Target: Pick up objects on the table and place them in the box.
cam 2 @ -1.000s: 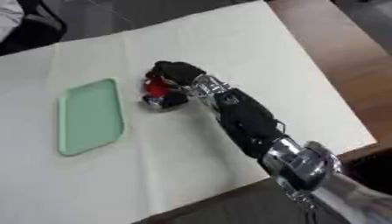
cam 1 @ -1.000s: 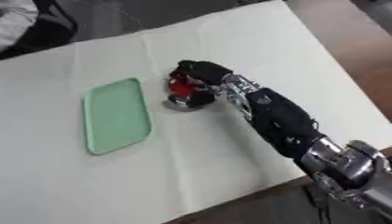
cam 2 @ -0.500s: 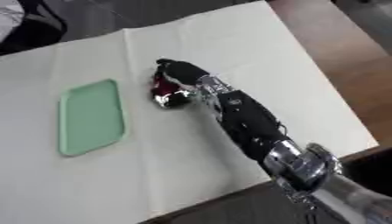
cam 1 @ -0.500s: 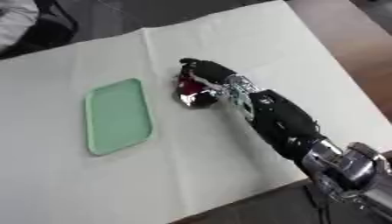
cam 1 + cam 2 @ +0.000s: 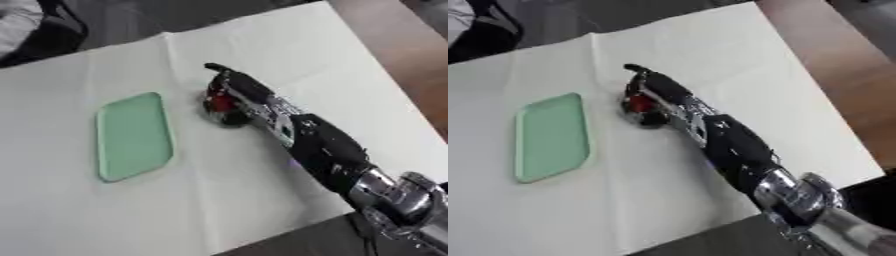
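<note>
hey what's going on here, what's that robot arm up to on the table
The robot's right hand reaches in from the lower right across a white-covered table and is curled round a small red and dark object, too small to make out further. To the left, apart from the hand, lies a shallow pale green tray with nothing in it. The object has not reached the tray yet; whether it is lifted off the cloth cannot be told. The left hand is not in view.

No text, label or number can be read anywhere.
</note>
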